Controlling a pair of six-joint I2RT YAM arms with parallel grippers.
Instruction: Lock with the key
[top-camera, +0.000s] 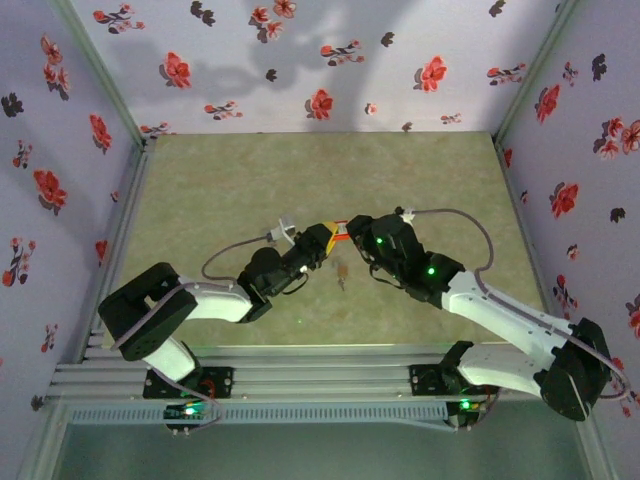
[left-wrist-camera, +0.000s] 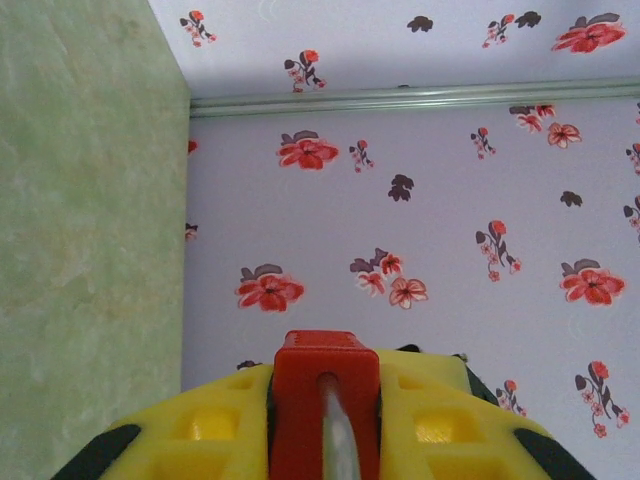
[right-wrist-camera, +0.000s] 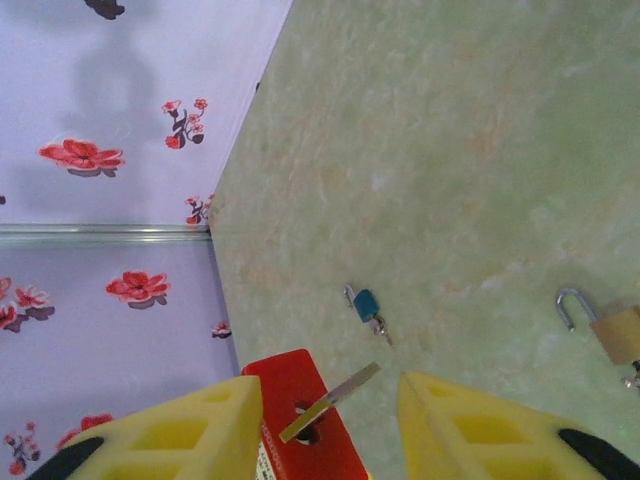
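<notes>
Here, the left hand (left-wrist-camera: 323, 432) is clamped on a red lock (left-wrist-camera: 325, 365) and holds it up off the desk (left-wrist-camera: 90, 200). A key (right-wrist-camera: 337, 396) sticks out of the red lock, between the yellow fingers (right-wrist-camera: 185, 430) of the right hand (right-wrist-camera: 328, 386), which are apart and not touching it. A blue lock (right-wrist-camera: 366, 304) and a gold lock (right-wrist-camera: 620, 334) lie on the desk further off.
</notes>
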